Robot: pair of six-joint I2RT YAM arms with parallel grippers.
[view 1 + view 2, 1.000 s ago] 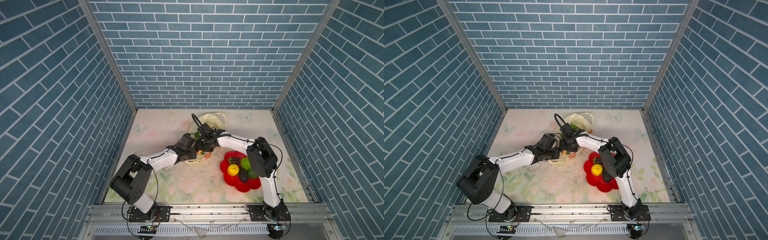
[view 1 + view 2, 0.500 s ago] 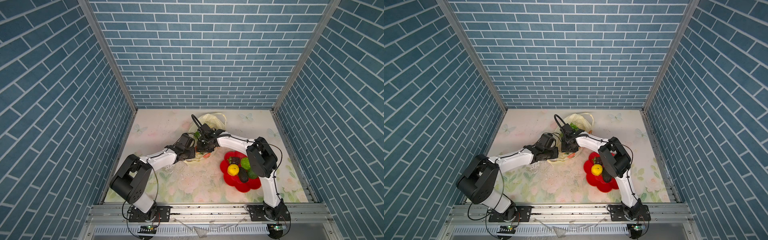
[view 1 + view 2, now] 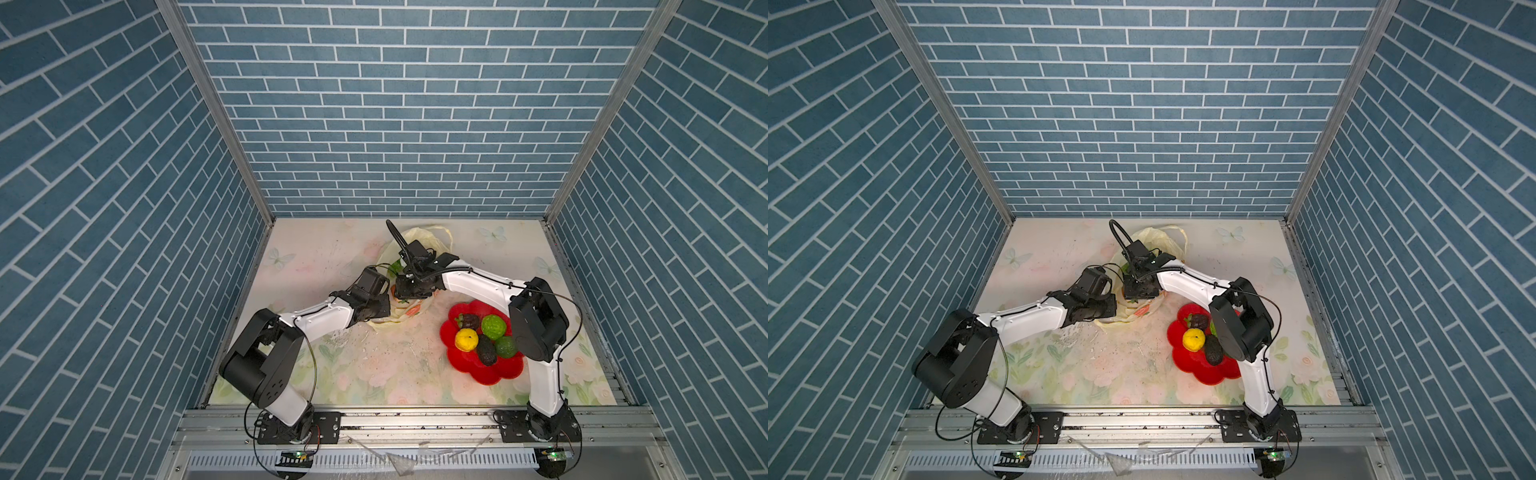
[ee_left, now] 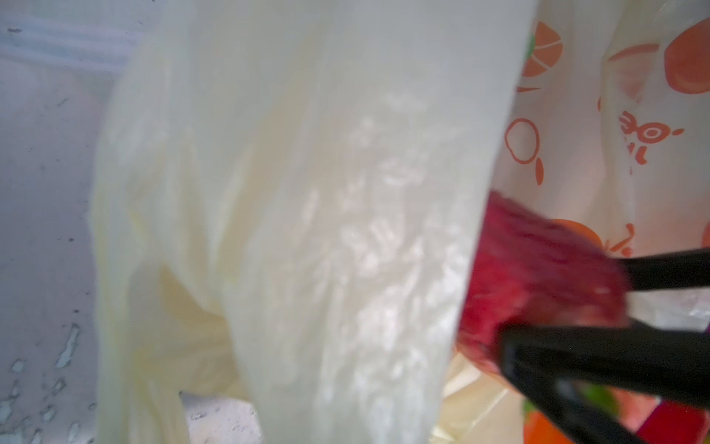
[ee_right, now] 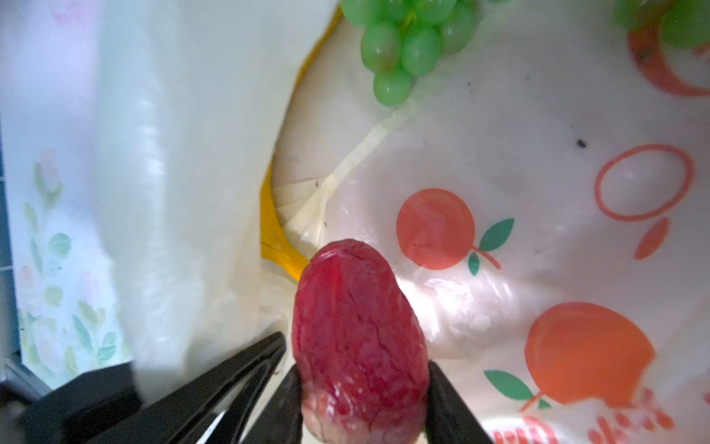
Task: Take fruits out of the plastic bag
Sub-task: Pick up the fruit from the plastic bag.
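The pale-yellow plastic bag lies on the table at the middle back, seen in both top views. My right gripper reaches into its mouth. It is shut on a wrinkled red fruit, with one black finger on each side. In the left wrist view the same fruit sits between those fingers. A green grape bunch lies deeper in the bag. My left gripper is shut on the bag's near edge, and the film hides its jaws.
A red flower-shaped plate sits front right, beside the right arm's elbow. It holds a lemon, a bumpy green fruit, a dark brown fruit and others. Blue brick walls stand on three sides.
My right gripper's jaws have narrowed onto the red fruit inside the bag. My left arm has stayed almost where it was, but my right arm has risen a little.
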